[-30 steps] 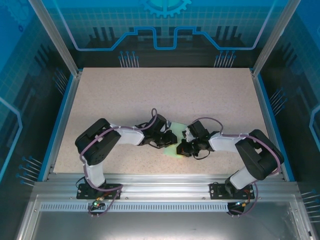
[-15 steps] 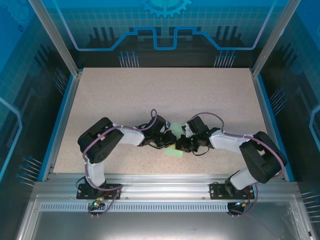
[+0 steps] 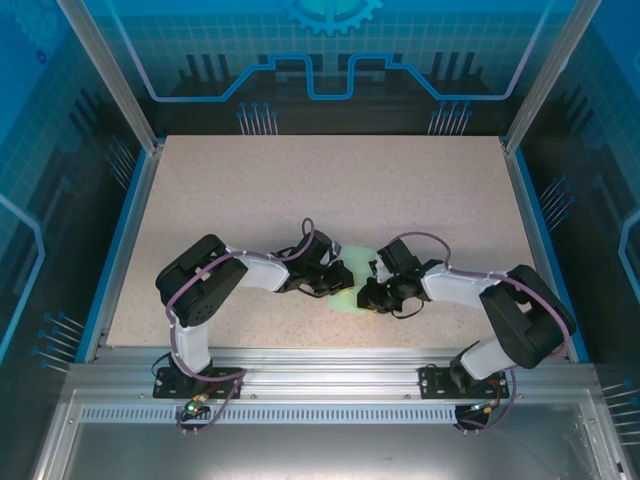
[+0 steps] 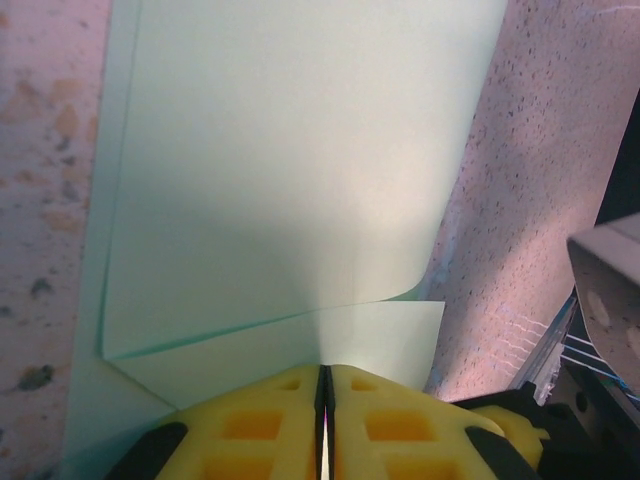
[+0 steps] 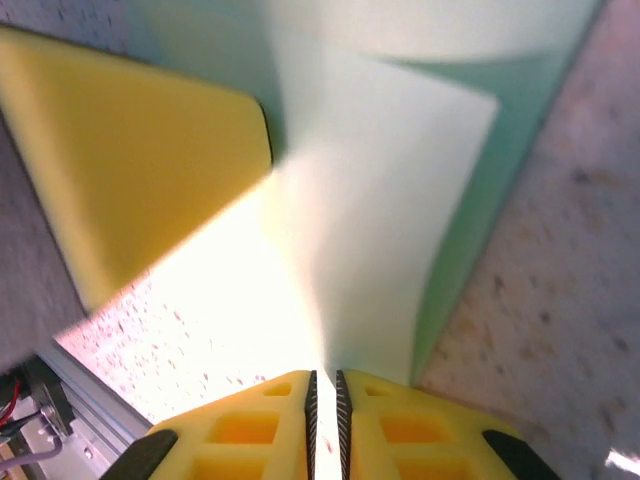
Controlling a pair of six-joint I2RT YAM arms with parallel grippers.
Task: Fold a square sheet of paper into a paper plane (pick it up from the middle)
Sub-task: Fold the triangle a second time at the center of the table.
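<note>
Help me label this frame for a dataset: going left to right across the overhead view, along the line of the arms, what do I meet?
Left arm → left claw → sheet of paper → right claw → right arm.

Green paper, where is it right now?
Top view: the green paper lies front-middle on the table, between the left gripper and right gripper.
</note>
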